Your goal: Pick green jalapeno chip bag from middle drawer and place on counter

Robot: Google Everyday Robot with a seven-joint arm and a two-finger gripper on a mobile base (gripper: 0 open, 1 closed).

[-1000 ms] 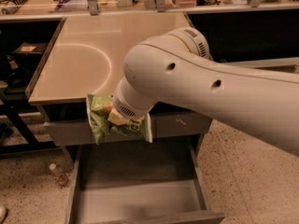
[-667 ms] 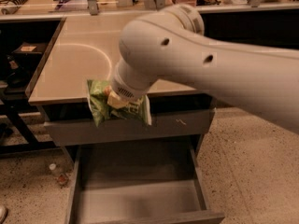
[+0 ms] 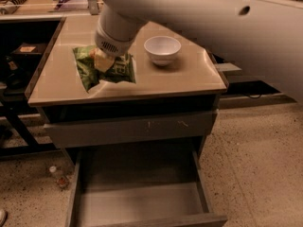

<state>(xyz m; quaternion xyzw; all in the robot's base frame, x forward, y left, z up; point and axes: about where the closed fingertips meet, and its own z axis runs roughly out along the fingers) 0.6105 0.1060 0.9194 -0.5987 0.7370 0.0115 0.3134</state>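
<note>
The green jalapeno chip bag (image 3: 89, 68) hangs crumpled over the front left part of the beige counter (image 3: 189, 77). My gripper (image 3: 104, 62) is over the counter at the bag, and the bag is gathered around its pale fingers (image 3: 101, 60). The white arm reaches in from the upper right and hides the back of the counter. The middle drawer (image 3: 142, 205) stands pulled out below, its grey floor bare.
A white round bowl (image 3: 162, 49) sits on the counter right of the bag. The closed top drawer front (image 3: 132, 129) with pale scratches is under the counter edge. A small bottle (image 3: 57, 175) lies on the speckled floor at the left. A tan bench runs behind.
The arm has lifted and swung back, carrying the bag from in front of the counter's edge to above the counter top. The bowl has come into view.
</note>
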